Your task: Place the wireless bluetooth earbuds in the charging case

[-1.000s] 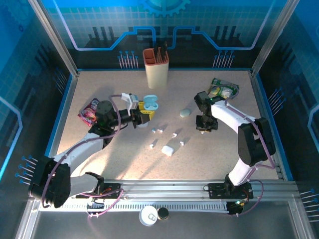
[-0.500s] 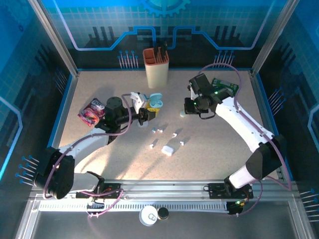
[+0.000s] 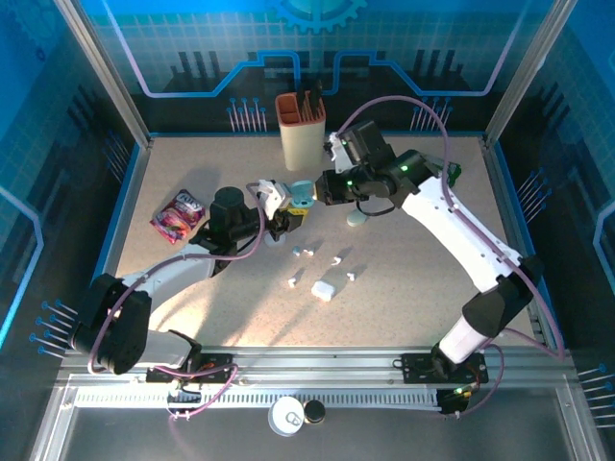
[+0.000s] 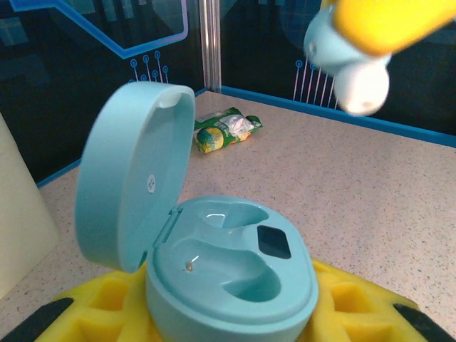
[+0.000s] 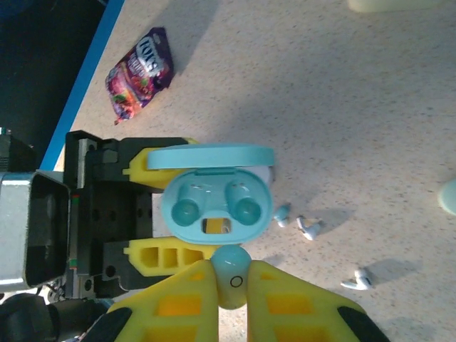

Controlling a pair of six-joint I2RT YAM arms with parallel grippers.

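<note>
The left gripper (image 3: 290, 215) clamps the open light-blue charging case (image 5: 217, 206), lid raised and 2 wells showing; the right gripper (image 5: 229, 285), at 3 o'clock of the case in the top view, pinches 1 light-blue earbud (image 4: 349, 71) just beside the case's front rim. More earbuds (image 3: 336, 260) lie loose on the table (image 3: 432, 288) at 5 o'clock of the case, well apart from it.

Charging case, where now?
Top view, mid-table: open teal charging case clamped in the left gripper, below the beige holder; right gripper holds an earbud beside it.
</note>
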